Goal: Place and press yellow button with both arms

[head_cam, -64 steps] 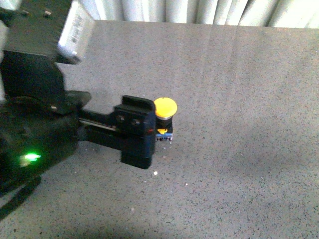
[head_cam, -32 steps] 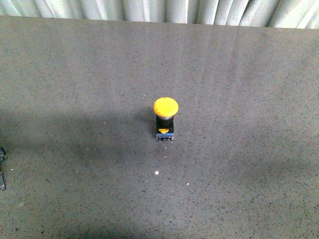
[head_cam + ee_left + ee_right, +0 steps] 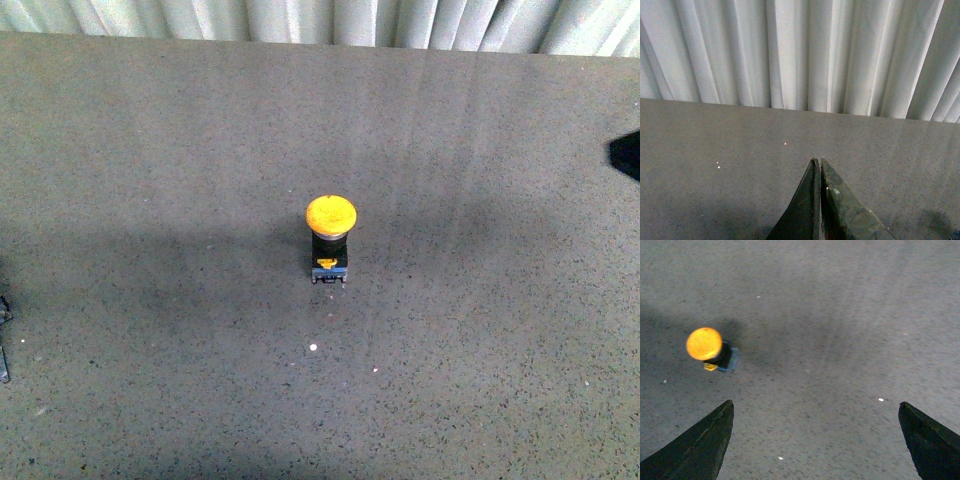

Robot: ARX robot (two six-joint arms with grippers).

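The yellow button (image 3: 330,216) stands upright alone at the middle of the grey table, yellow cap on a black body with a blue-grey base. It also shows in the right wrist view (image 3: 704,344), apart from the fingers. My right gripper (image 3: 816,405) is open and empty, well away from the button; a black tip of that arm (image 3: 627,153) shows at the front view's right edge. My left gripper (image 3: 817,161) is shut and empty, pointing over bare table toward the curtain. The button is out of the left wrist view.
A white pleated curtain (image 3: 800,50) hangs behind the table's far edge (image 3: 320,42). A few small white specks (image 3: 313,347) lie on the table. A bit of dark cable (image 3: 4,350) shows at the left edge.
The left arm, which stood against the button two seconds ago, has withdrawn out of the front view. The button stays in place. A black tip of the right arm has appeared at the right edge.
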